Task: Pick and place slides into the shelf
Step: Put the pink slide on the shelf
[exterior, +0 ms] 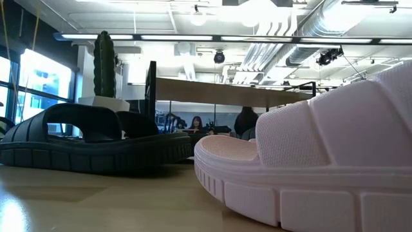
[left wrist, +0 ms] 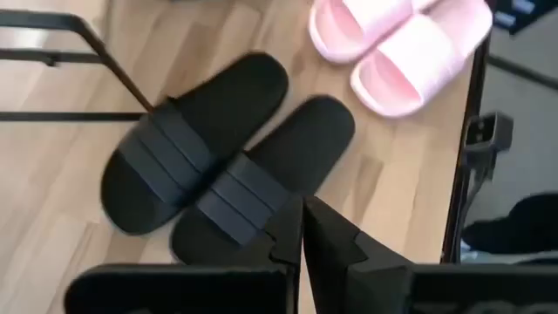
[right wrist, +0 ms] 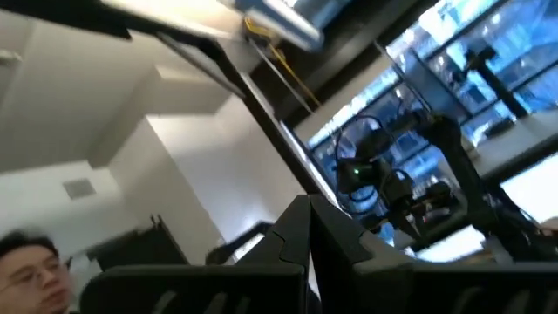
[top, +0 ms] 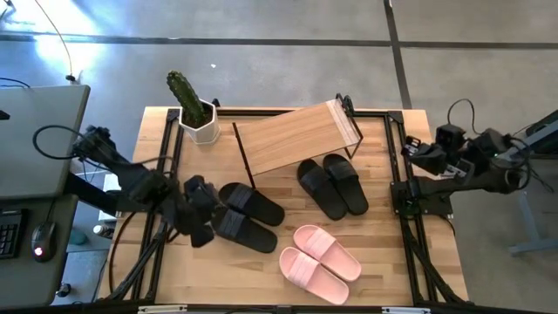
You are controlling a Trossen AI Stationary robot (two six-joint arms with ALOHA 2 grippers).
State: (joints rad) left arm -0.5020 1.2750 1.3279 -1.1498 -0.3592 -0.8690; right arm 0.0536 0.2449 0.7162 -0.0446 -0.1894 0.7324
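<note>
Pale pink slides (exterior: 322, 161) filled the low view closest to the lens, their foam-like sole ribbed along the edge and the wide strap finely pebbled; from above the pair (top: 319, 262) lay side by side near the front of the wooden surface (top: 375, 253). No brand or writing could be read on any sandal. One black pair (top: 248, 216) sat at the left-centre, matte, with grooved bands across the straps, and the left tool (top: 199, 225) hovered just beside its toe end, at the pair's left, its fingers pressed together and holding nothing; in the left wrist view the closed fingertips (left wrist: 301, 235) pointed at the nearer black slide (left wrist: 261, 179). A second black pair (top: 333, 185) lay near the middle, just in front of the shelf (top: 296, 135), whose light wood plank top on a thin black metal frame stood tilted at the back of the surface. Beside the shelf stood a green cactus (top: 184, 96) in a white faceted pot (top: 200, 125). The right tool (top: 417, 150) waited well apart at the surface's right edge, fingers shut and empty, aimed up at the ceiling.
</note>
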